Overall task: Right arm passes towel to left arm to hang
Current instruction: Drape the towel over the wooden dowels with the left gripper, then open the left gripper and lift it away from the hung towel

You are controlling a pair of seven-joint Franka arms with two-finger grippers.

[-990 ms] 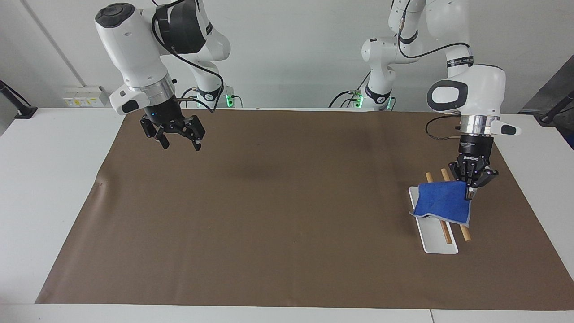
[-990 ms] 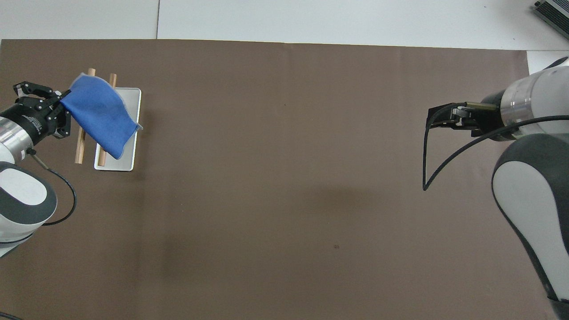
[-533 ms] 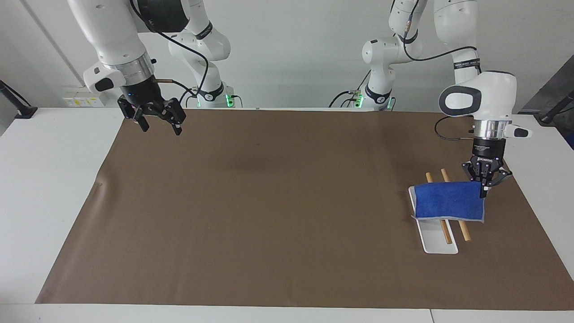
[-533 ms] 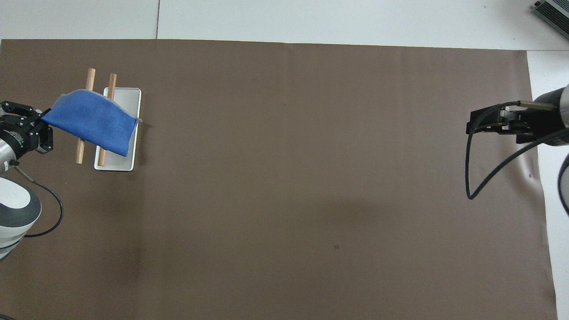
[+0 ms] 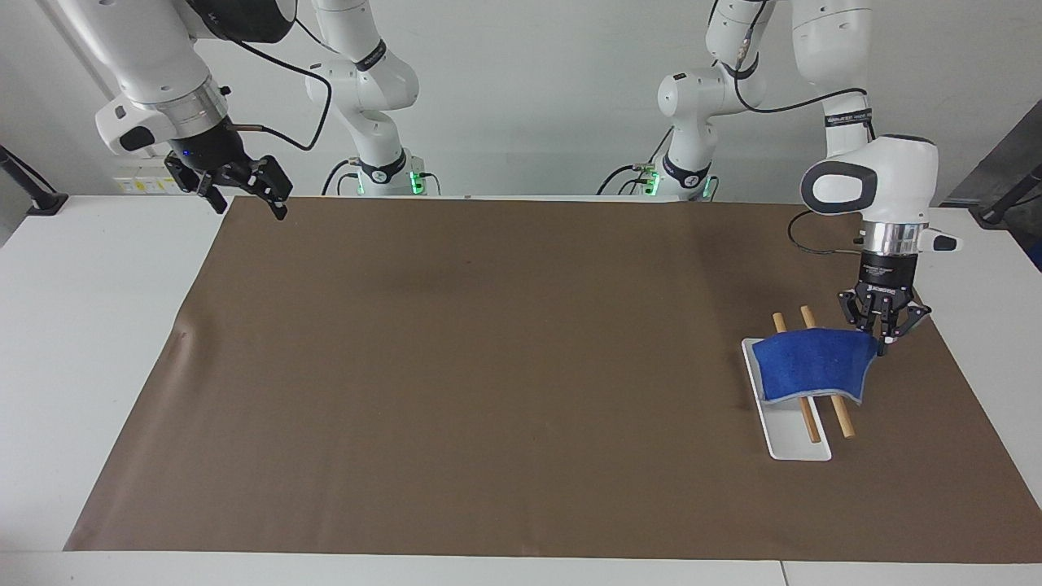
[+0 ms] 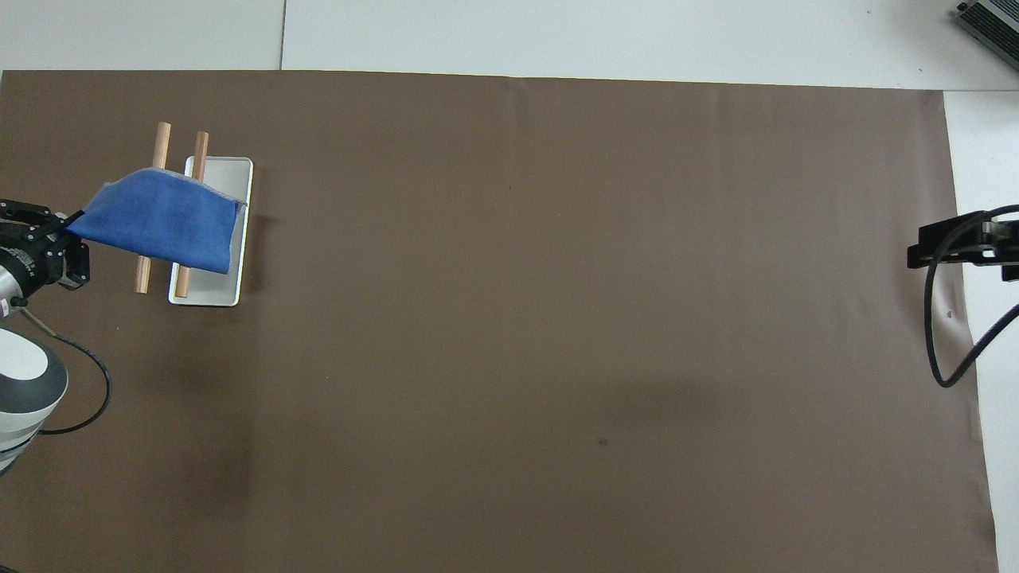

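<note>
The blue towel [image 5: 810, 365] lies draped over the two wooden rods [image 5: 843, 423] of a small rack at the left arm's end of the table. My left gripper [image 5: 882, 340] is just above the rods, on the side toward the table's edge. It is opening to let go of the towel's corner, which is pulled up toward it. In the overhead view the towel [image 6: 163, 227] spans both rods [image 6: 162, 135], with the left gripper [image 6: 70, 239] at its corner. My right gripper [image 5: 251, 208] is open and empty. It is raised over the mat's corner at the right arm's end and shows partly in the overhead view [image 6: 927, 251].
The rack stands on a white oblong base plate [image 5: 796, 443], which also shows in the overhead view [image 6: 208, 296]. A brown mat [image 5: 505, 366] covers most of the table. White table shows around it.
My left gripper has drawn the towel across the rods toward the table's edge and lowered it. The towel now sags over both rods. My right gripper has pulled back and up toward its own end.
</note>
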